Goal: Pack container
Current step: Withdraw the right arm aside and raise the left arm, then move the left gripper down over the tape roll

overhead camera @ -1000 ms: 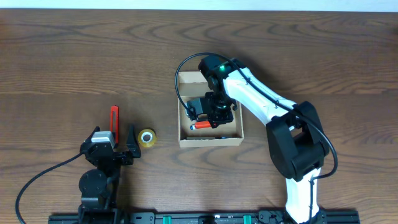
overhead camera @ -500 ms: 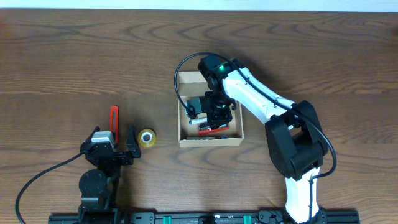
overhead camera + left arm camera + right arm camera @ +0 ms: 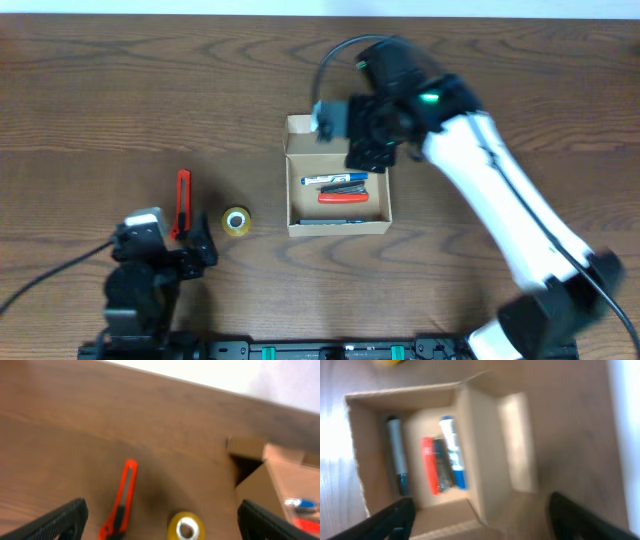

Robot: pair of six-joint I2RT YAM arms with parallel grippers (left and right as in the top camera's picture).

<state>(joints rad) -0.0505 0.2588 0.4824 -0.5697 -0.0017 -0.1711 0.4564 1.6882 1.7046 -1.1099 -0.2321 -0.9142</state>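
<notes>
The container (image 3: 338,228) is a small tan cardboard box standing open at the table's middle, its flap (image 3: 300,126) folded back along the far side. Inside lie a blue-capped marker (image 3: 335,181), a red stapler (image 3: 342,196) and a darker pen (image 3: 335,221). My right gripper (image 3: 366,140) hovers above the box's far edge, open and empty. Its wrist view looks down into the container (image 3: 485,445) at the items (image 3: 451,452), with the right gripper (image 3: 487,525) spread wide. My left gripper (image 3: 185,240) is moving, open, above the near left.
An orange box cutter (image 3: 183,190) and a yellow tape roll (image 3: 236,221) lie just ahead of the left gripper (image 3: 165,522). The left wrist view shows the cutter (image 3: 120,505), the tape roll (image 3: 186,527) and the container's corner (image 3: 280,485).
The right gripper opened, left the red stapler lying in the box, and rose up and back toward the far edge. The left arm shifted slightly left.
</notes>
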